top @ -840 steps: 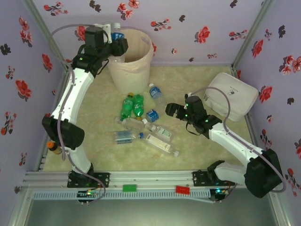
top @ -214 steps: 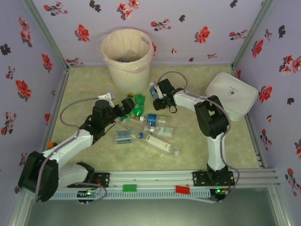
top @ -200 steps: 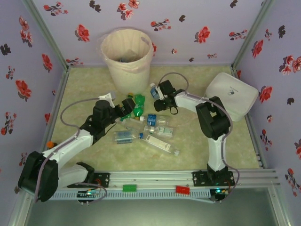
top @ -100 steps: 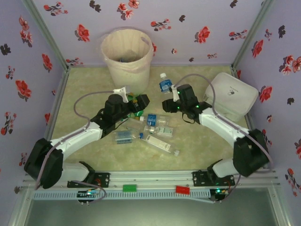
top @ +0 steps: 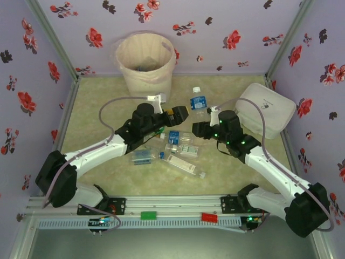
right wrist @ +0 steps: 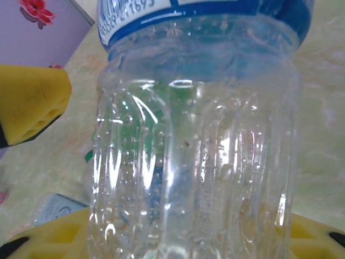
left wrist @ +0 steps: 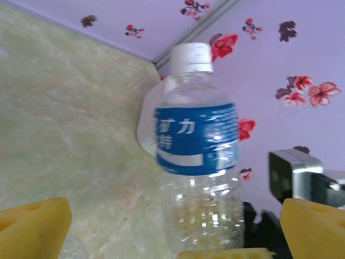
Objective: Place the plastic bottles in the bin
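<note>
The right tool (top: 199, 124) grips the base of a clear blue-labelled bottle (top: 198, 102), held upright over bare surface (top: 108, 97) between the bin (top: 145, 81) at the far wall and the white box (top: 267, 110). The left tool (top: 178, 114) stands wide open just beside it. Other bottles (top: 175, 148) lie mid-surface, nearer the arms.

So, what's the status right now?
Left gripper open, empty. Right gripper shut on blue-label bottle, upright. More bottles on table. Way to bin looks open.
</note>
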Controlling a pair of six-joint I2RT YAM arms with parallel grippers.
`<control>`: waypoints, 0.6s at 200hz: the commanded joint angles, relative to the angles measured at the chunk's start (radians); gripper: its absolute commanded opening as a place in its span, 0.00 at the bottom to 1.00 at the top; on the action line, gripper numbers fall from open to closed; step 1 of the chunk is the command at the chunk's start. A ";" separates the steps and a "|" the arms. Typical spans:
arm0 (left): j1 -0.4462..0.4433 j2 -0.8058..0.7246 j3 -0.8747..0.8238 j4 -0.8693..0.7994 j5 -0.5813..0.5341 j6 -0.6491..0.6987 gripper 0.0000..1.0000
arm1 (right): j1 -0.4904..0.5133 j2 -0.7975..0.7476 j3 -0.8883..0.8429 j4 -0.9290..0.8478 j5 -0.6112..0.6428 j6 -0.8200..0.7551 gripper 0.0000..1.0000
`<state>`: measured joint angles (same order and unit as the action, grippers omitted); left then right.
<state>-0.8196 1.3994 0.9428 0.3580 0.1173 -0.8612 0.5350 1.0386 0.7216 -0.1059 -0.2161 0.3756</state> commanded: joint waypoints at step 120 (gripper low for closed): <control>-0.038 0.132 0.174 0.012 0.016 0.054 1.00 | 0.047 -0.038 -0.087 0.351 -0.219 0.144 0.48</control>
<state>-0.8520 1.5131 1.0660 0.3553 0.1246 -0.8326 0.5636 0.9894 0.6502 0.1230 -0.3859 0.4969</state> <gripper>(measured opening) 0.998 0.530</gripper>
